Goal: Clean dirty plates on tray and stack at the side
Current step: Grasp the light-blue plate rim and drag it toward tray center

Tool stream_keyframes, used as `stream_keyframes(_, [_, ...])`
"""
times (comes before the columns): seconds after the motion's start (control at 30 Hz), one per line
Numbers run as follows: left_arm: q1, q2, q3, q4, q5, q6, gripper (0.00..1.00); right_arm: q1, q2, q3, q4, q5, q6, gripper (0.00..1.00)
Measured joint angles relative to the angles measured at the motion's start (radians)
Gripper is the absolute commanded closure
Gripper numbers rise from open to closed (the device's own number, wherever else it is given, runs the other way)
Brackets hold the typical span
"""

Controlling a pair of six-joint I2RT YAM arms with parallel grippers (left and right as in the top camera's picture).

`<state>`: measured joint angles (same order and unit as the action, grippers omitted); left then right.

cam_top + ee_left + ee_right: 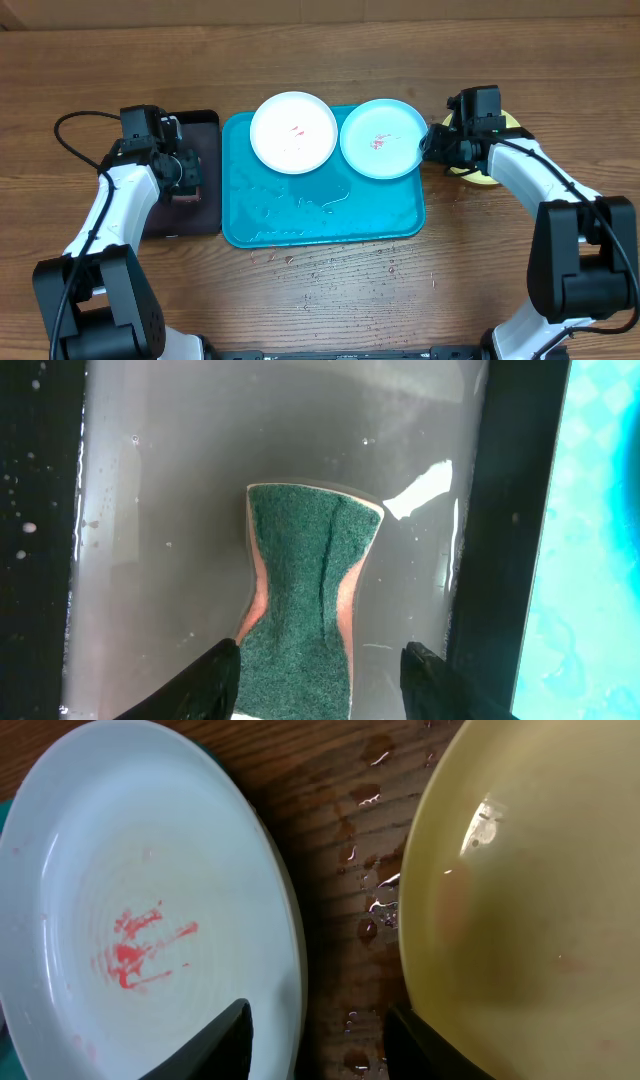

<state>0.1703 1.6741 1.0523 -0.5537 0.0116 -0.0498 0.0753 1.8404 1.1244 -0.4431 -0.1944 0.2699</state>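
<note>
On the turquoise tray lie a white plate with small red marks and a light teal plate with a red smear. A yellow-green plate rests on the wood to the tray's right, mostly under my right arm. My right gripper is open astride the teal plate's right rim: one finger over the plate, the other at the yellow-green plate's edge. My left gripper is open around a green sponge, with a gap at the right finger.
The sponge lies in grey water in a small black tray left of the turquoise tray. Water pools on the turquoise tray's floor. The wood between the two right-hand plates is wet. Red specks dot the table in front of the tray.
</note>
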Motion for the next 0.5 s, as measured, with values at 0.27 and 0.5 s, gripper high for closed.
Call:
stream_keyframes(0.27, [0.000, 0.000, 0.000, 0.000, 0.003, 0.000, 0.46, 0.017, 0.018, 0.000, 0.000, 0.001, 0.030, 0.71])
stream_keyframes(0.5, [0.000, 0.000, 0.000, 0.000, 0.003, 0.000, 0.46, 0.017, 0.018, 0.000, -0.022, 0.001, 0.045, 0.77])
